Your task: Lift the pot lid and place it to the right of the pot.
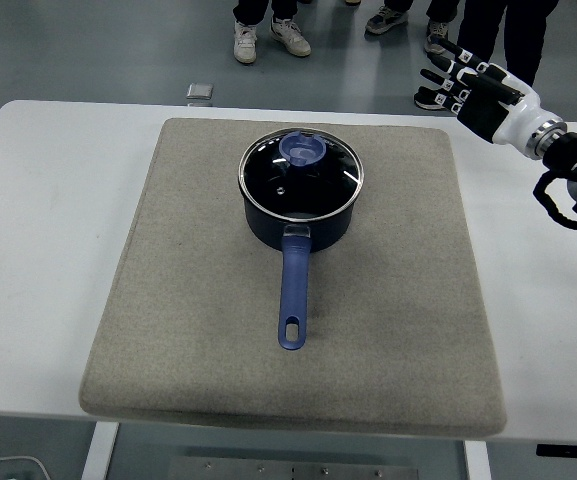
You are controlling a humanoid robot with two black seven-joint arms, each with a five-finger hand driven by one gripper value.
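Dark blue pot [298, 215] upright near centre of grey mat [388, 330] on white table [38, 250]. Glass lid [301, 172] seated on pot rim, blue knob [303, 151] on top. Blue handle [294, 295] pointing toward near table edge. Right hand [468, 82] raised over far right table corner, well apart from pot; fingers [446, 70] spread and extended, nothing held. Feet of persons [271, 38] on floor beyond far edge.

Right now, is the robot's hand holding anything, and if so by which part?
Nothing is held. The right hand is open in the air, far from the lid, which sits on the pot.
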